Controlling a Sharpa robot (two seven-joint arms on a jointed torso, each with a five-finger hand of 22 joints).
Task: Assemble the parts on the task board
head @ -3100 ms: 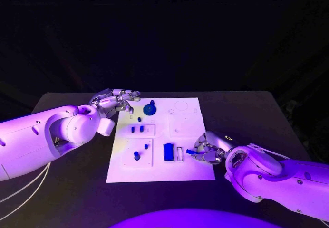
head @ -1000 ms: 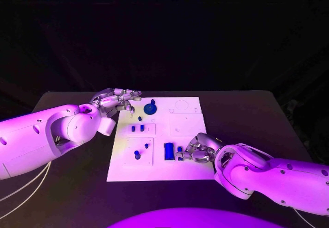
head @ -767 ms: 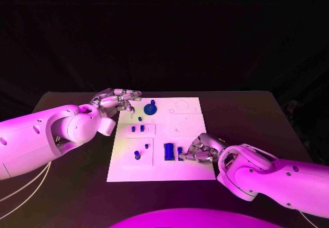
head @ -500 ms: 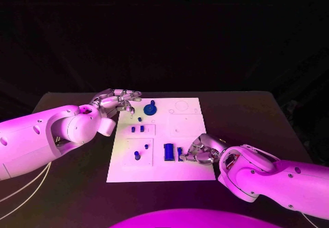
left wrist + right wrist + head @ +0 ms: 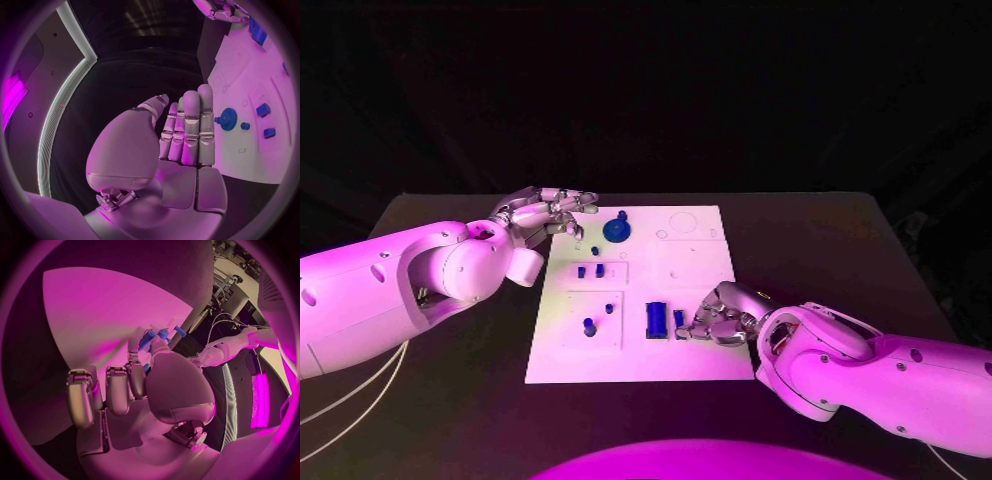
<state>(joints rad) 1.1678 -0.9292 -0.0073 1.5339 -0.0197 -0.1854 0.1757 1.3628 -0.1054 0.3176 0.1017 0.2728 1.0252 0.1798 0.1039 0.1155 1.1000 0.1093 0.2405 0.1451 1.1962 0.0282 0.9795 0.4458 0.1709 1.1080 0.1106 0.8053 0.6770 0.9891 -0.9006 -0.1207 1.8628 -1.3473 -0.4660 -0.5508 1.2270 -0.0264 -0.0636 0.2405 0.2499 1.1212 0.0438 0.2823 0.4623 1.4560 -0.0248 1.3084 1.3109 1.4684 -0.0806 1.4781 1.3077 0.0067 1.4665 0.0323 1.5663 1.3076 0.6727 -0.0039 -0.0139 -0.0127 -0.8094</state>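
since three seconds ago the right hand [image 5: 718, 320] has slid left over the task board [image 5: 697, 270], carrying its small blue part [image 5: 679, 319] to just beside the long blue block [image 5: 655, 319], fingers pinched on it. left hand [image 5: 545, 212] waits, fingers apart, empty. push the part straight down, slowly, to seat it

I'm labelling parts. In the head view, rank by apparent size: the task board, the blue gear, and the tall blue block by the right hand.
1. task board
2. tall blue block
3. blue gear, which looks close to the block in size, so the last two ranks are unsure.
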